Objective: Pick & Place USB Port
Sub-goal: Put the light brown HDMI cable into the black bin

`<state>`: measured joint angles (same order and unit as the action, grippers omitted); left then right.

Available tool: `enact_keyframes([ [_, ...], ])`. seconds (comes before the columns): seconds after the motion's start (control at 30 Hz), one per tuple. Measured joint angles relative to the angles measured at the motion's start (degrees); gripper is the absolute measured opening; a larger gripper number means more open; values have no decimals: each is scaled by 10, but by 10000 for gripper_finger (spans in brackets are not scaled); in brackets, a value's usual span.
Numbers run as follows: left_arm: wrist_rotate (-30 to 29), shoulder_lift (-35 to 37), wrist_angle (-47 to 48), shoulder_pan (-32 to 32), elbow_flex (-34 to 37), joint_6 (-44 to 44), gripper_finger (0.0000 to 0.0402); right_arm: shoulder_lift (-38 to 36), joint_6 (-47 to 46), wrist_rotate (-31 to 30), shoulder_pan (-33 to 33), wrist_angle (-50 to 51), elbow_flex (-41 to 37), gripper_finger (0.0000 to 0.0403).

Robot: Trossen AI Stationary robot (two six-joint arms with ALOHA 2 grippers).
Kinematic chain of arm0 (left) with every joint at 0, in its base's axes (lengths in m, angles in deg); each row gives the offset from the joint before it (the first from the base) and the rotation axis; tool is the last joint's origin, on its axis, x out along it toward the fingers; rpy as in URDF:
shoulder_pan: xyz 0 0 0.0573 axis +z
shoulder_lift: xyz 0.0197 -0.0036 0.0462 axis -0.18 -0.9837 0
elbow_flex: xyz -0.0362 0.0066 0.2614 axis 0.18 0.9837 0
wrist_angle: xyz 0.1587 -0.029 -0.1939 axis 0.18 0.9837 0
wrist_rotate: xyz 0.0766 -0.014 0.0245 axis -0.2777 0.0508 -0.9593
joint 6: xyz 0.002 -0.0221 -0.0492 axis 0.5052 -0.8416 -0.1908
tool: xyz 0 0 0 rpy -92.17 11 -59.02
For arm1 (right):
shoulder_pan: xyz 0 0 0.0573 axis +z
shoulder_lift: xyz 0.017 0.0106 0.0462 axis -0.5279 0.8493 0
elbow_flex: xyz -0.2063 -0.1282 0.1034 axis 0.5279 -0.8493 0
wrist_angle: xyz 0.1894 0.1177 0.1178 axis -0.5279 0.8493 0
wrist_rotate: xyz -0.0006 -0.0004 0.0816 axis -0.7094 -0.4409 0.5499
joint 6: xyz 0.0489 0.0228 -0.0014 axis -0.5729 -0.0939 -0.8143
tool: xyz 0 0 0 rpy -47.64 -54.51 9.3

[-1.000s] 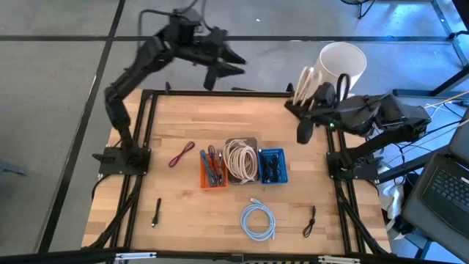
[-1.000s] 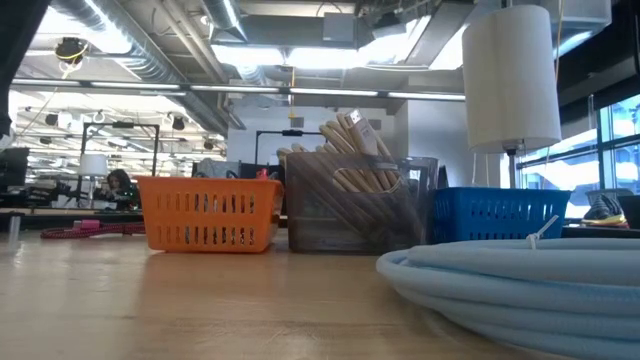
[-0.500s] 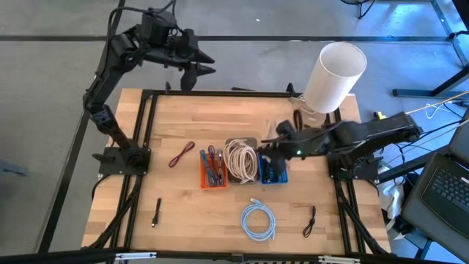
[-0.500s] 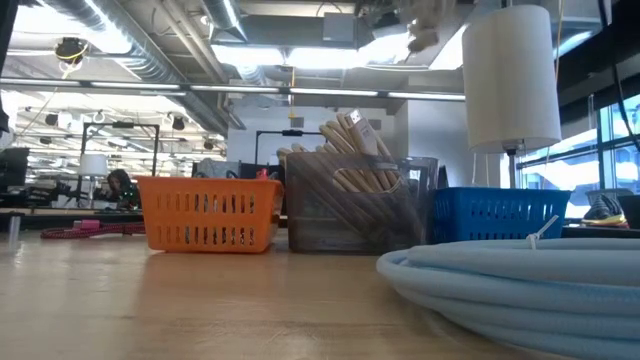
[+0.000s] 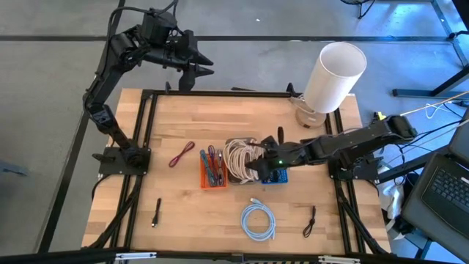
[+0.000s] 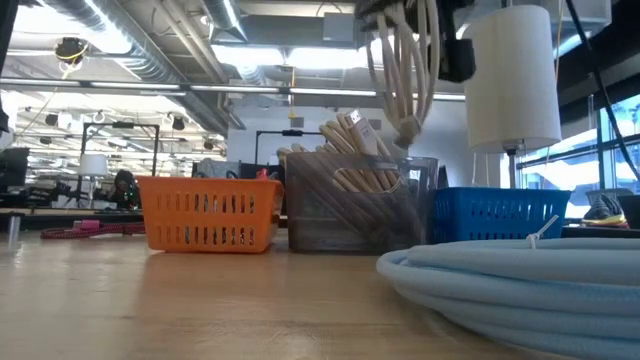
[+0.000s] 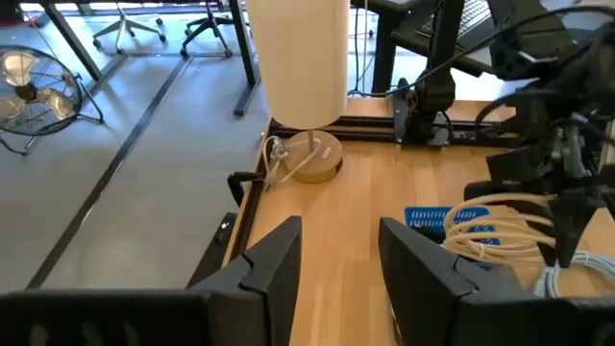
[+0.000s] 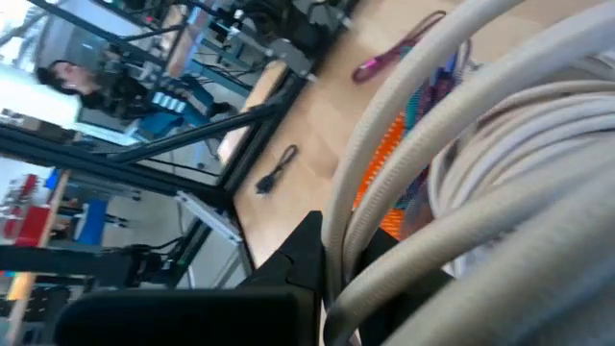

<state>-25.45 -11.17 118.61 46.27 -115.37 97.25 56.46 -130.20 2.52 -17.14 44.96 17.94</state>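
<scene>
My right gripper (image 5: pixel 256 160) is over the middle of the table, shut on a coil of beige cable (image 6: pixel 400 70) above the clear bin (image 5: pixel 240 163). The bin holds more beige cable and stands between the orange basket (image 5: pixel 213 170) and the blue basket (image 5: pixel 272 169). In the low view the held loops hang over the clear bin (image 6: pixel 355 205). My left gripper (image 5: pixel 192 73) is open and raised beyond the table's far left corner, touching nothing. My right gripper pinches several loops of the beige cable coil (image 8: pixel 360 183) between its two fingers (image 8: pixel 307 259). It reaches in from the table's right side, slanting down. The coil hangs below the fingers, and its lower end (image 6: pixel 408 128) is above the clear bin's contents.
A pale blue cable coil (image 5: pixel 258 221) lies near the near edge, with a black cable (image 5: pixel 311 220) to its right and a small black cable (image 5: pixel 157 213) to its left. A red cable (image 5: pixel 181 155) lies left of the orange basket. A white cylinder (image 5: pixel 333 70) stands at the far right corner.
My right gripper has carried the beige cable coil from the table's far right corner toward the middle and down, to above the clear bin; the loops have come into the low view. My left arm swung toward the left, then stayed still.
</scene>
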Motion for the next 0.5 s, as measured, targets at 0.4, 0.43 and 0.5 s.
enact_keyframes([
  [0.4, 1, 0, 0, 0, 0, 16, 132, 131, 26, 55, -50, -112, 3, 32],
  [0.43, 1, 0, 0, 0, 0, 19, 132, 145, 26, 64, -54, -129, 4, 32],
  [0.5, 1, 0, 0, 0, 0, 19, 132, 171, 26, 80, -63, -151, 5, 32],
])
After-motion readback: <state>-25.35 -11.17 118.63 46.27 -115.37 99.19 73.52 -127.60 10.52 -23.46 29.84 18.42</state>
